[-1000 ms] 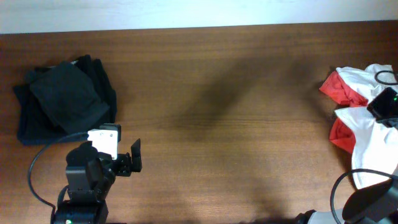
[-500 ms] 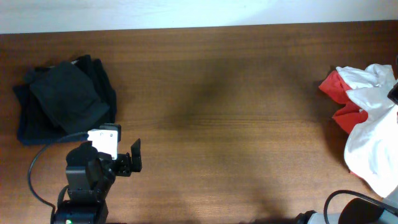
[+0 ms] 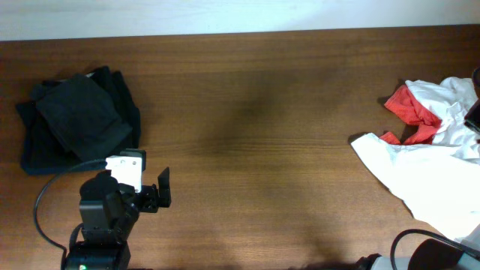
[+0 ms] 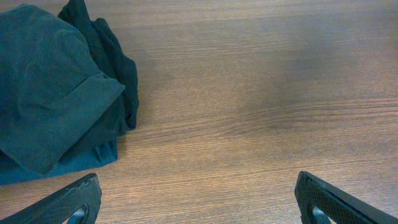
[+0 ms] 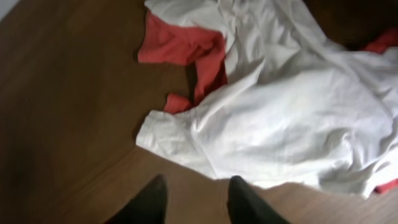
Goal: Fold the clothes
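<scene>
The white T-shirt (image 3: 427, 172) lies crumpled at the right end of the wooden table (image 3: 255, 112). One loose flap is spread toward the middle and the rest runs off to the right edge of the overhead view. The red T-shirt (image 3: 409, 109) is bunched beneath and behind it, showing at the far side and as a small tongue just beside the white flap's corner. No print or lettering can be made out on either.

Both look thin, limp and light, so I judge they will drape and trail rather than keep any shape. A pinch in the middle of the cloth would only gather a wad. The better hold seems to be a free edge: the white flap's corner nearest the table's middle, or a hem or shoulder once one can be found. Because the red tongue touches that corner, a deep bite could catch both layers.

The right gripper (image 5: 196, 202) hovers high above the shirts. Its fingers (image 5: 155, 199) are partly apart, with bare wood between them and nothing held. Well apart at the left end, the left gripper (image 4: 196, 193) stands spread wide and empty, near a pile of dark folded garments (image 3: 79, 120).
</scene>
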